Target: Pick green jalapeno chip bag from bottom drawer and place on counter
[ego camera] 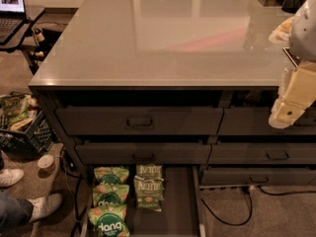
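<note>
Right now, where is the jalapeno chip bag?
The chip bag lies in the open bottom drawer, right of the dang bags; the gripper hangs at the view's right edge, near the counter.

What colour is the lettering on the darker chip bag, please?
Pale cream, on the olive-green crinkly chip bag; camera view. Pale gripper hangs far right.

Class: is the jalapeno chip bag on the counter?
No: the green jalapeno chip bag lies in the bottom drawer; the pincer hangs by the counter.
</note>
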`<action>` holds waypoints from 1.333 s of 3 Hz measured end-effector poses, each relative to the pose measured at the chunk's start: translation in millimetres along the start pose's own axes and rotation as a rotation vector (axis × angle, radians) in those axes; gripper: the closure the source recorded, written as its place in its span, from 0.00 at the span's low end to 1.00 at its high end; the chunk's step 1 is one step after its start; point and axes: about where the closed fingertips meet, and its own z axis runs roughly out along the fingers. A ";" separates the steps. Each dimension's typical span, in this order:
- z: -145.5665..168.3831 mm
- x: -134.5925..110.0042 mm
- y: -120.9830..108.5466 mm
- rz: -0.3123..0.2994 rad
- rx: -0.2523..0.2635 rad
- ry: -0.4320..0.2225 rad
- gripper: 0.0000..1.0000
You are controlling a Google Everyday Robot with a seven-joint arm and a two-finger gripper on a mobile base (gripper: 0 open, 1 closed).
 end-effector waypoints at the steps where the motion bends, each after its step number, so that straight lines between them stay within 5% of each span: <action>1: 0.3 -0.1 4.9 -0.002 0.006 -0.014 0.00; 2: 19.6 -10.8 34.0 -0.036 -0.020 -0.032 0.00; 4: 138.8 -9.7 107.3 -0.063 -0.220 -0.016 0.00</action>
